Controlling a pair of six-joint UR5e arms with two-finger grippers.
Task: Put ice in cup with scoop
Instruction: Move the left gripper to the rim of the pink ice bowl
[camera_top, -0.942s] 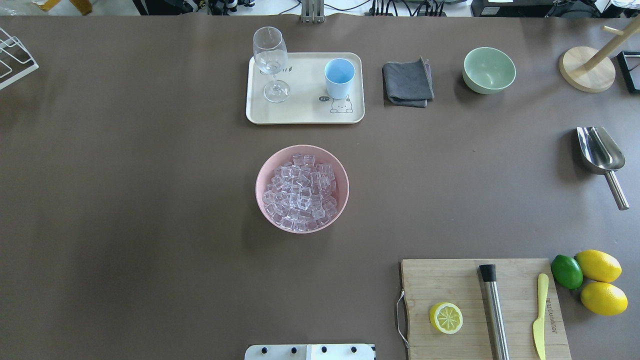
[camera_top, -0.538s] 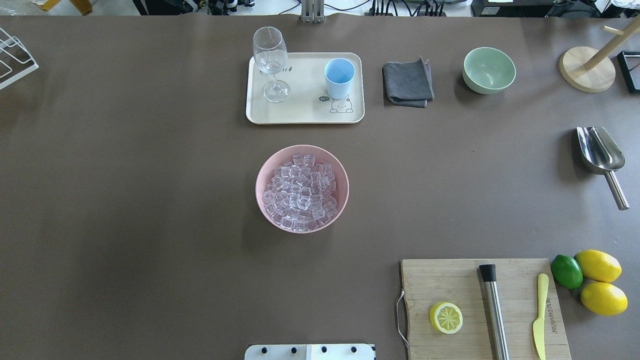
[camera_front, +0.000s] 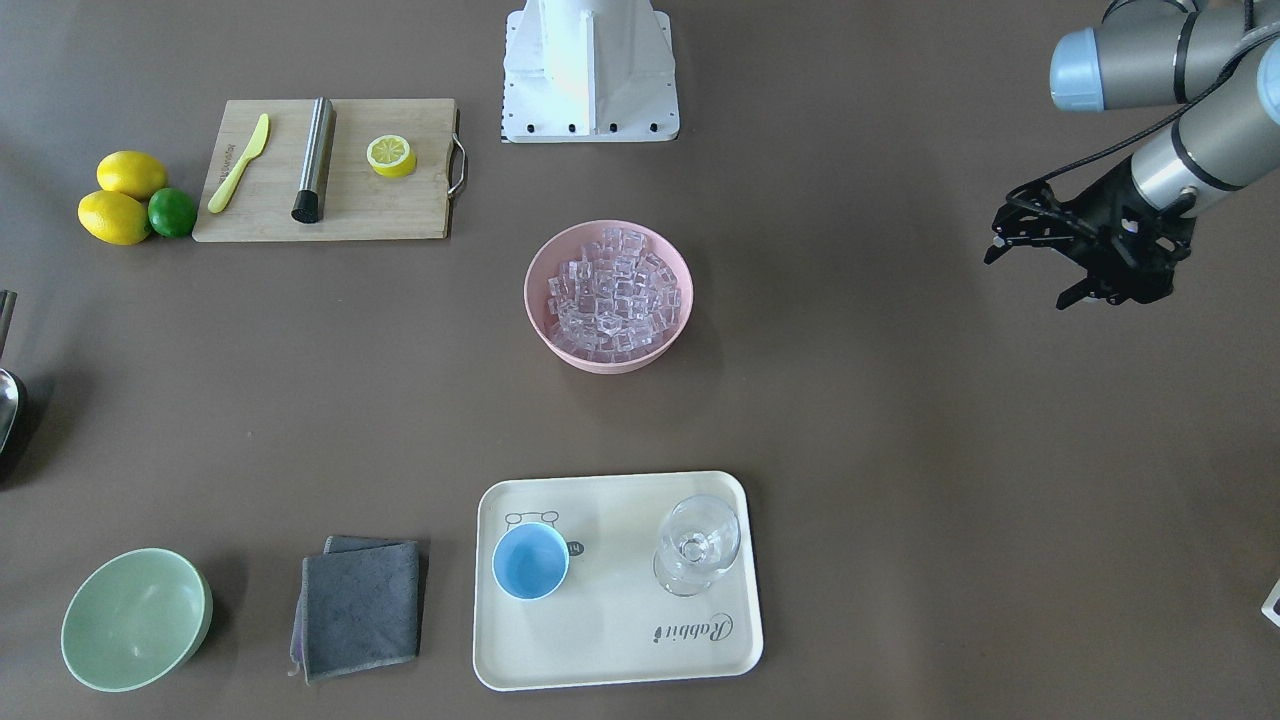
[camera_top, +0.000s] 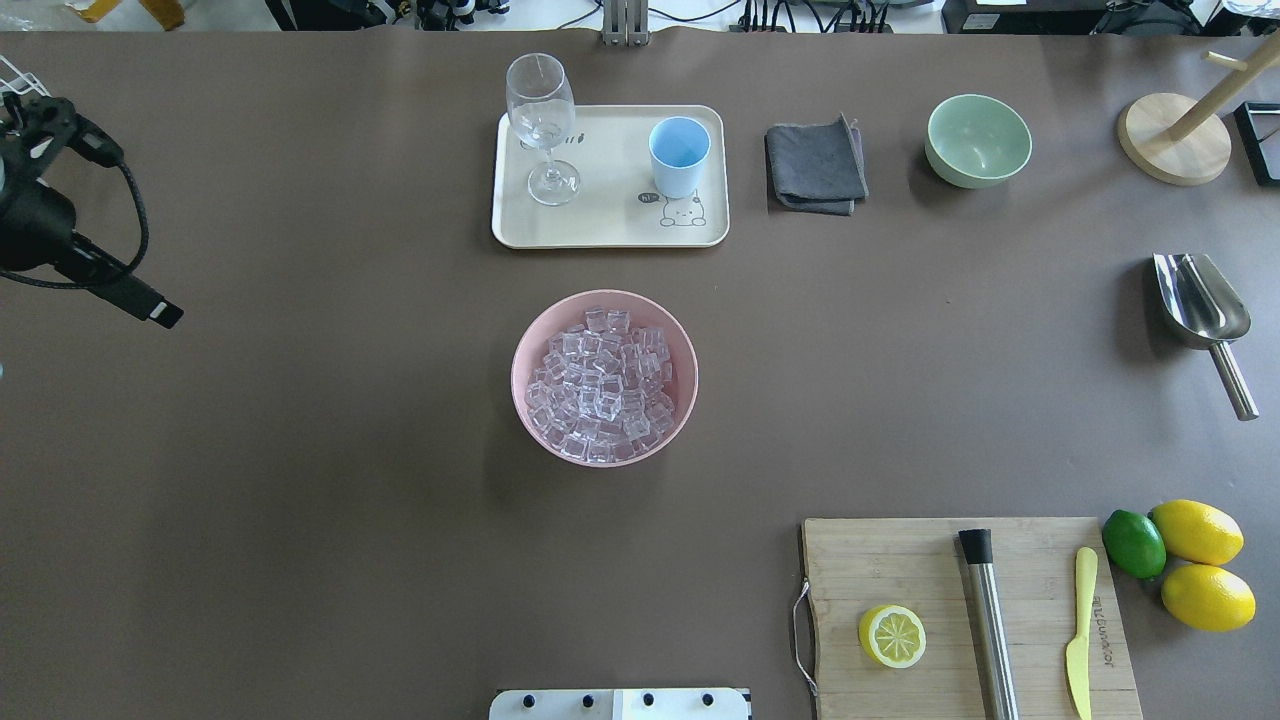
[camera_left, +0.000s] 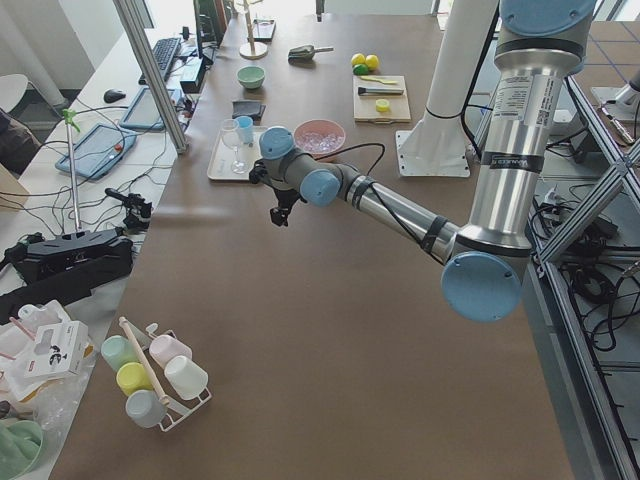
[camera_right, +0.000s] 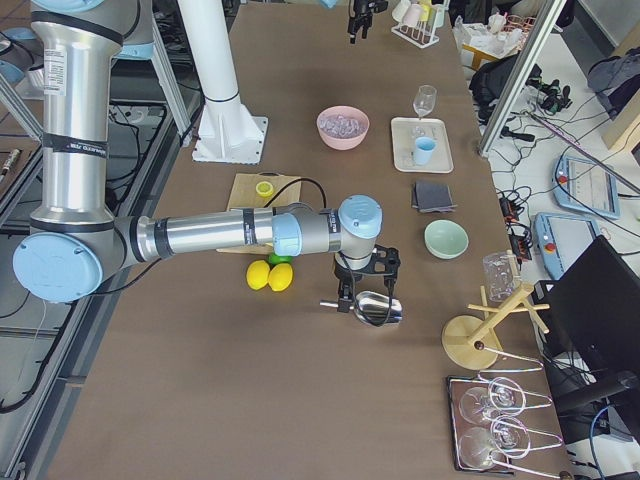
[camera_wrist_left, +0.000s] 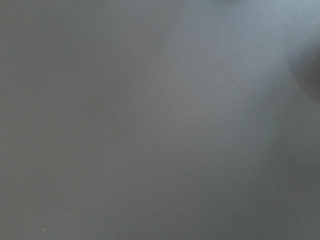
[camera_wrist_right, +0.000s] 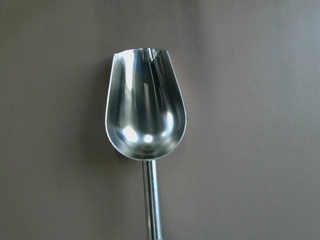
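Change since half a second ago: the left tool (camera_front: 1027, 278) has entered the overhead view at its left edge. Nothing else has shifted. Its fingers are spread and empty, above bare worktop (camera_top: 300, 450), with the arm stretched out low.

The scoop (camera_top: 1200, 300) lies at the worktop's right edge, well apart from the ice (camera_top: 600, 385) and the cup (camera_top: 680, 155). Its long axis runs near-to-far, trough mouth away from the robot, handle toward it.

The right tool (camera_right: 365, 288) hangs over the handle; it is spread wide.
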